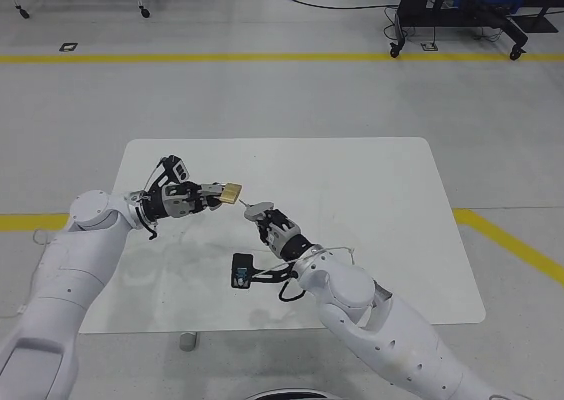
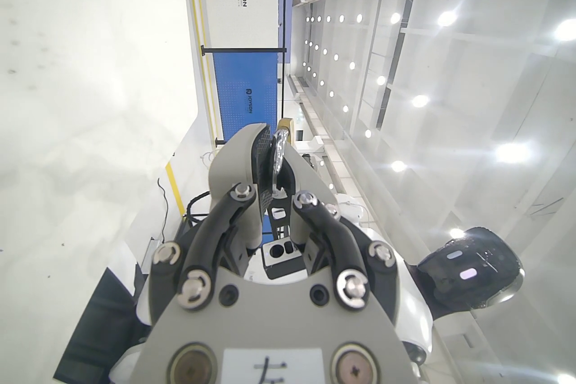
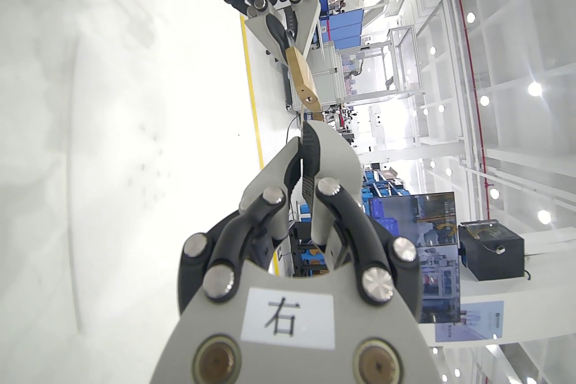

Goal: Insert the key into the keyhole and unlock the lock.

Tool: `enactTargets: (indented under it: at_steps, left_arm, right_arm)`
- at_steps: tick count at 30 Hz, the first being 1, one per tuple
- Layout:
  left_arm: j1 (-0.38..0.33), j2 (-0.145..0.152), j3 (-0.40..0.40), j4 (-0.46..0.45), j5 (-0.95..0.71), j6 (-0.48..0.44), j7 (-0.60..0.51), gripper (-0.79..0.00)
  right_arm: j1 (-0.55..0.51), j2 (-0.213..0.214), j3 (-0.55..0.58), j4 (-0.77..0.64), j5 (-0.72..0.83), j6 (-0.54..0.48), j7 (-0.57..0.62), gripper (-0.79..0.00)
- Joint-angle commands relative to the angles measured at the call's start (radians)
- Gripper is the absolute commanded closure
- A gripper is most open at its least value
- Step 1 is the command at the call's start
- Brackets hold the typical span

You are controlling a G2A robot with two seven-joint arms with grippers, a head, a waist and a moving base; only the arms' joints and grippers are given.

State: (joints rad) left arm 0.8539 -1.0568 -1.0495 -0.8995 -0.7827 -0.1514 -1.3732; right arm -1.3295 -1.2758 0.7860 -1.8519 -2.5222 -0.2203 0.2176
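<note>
My left gripper point(image 1: 214, 193): clamped on lock point(image 1: 230, 192). My right gripper point(image 1: 260, 211): fingers together; I should square to keyhole point(image 3: 309, 98), 10 o'clock.

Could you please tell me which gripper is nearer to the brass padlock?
Left. The left gripper clamps the padlock by its shackle; the right gripper sits just beyond its keyhole end.

A white table point(image 1: 382, 240) with rounded corners stands on a pale floor point(image 1: 522, 100) and spreads beneath the left claw point(image 1: 217, 194) and the right claw point(image 1: 258, 211). Small dark specks point(image 3: 144, 167) dot its top near the right claw. Greyish patches point(image 3: 139, 30), perhaps stains, lie farther out, nearer the left claw.
</note>
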Motion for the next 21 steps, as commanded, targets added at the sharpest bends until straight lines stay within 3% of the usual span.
enactTargets:
  at_steps: [1, 21]
  left_arm:
    - [-0.002, -0.001, -0.001, 0.006, 0.006, -0.007, -0.006, 0.000]
    - [0.000, -0.005, -0.005, -0.003, 0.072, -0.031, -0.033, 0.000]
  right_arm:
    - [0.000, 0.000, -0.001, 0.001, -0.014, -0.014, -0.005, 0.000]
    - [0.001, -0.017, -0.024, 0.015, -0.092, -0.053, 0.030, 0.000]
